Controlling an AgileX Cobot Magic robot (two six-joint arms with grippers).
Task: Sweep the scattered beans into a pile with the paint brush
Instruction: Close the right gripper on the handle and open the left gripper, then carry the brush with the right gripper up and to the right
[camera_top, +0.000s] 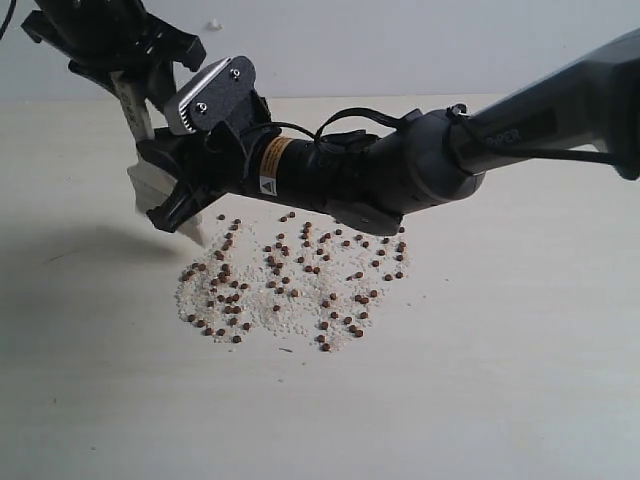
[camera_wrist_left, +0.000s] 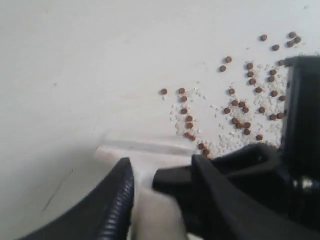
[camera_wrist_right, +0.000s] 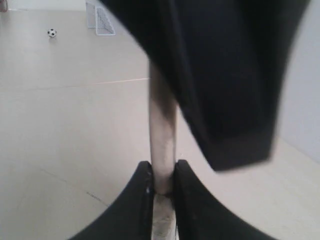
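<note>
Paint brush: flat, white bristles, silver band, upright at left of centre in the exterior view; bristle tips hang above the matte pale table. Beans: small, round, reddish-brown, lying loose over whitish grains at frame centre, not heaped. Right gripper, reaching across from the right, pinches the brush edge-on between curved black fingers. Its body hides part of the scatter's upper edge. Left gripper sits over the handle at upper left; grip cannot be told. Nearest beans lie below the bristles.
</note>
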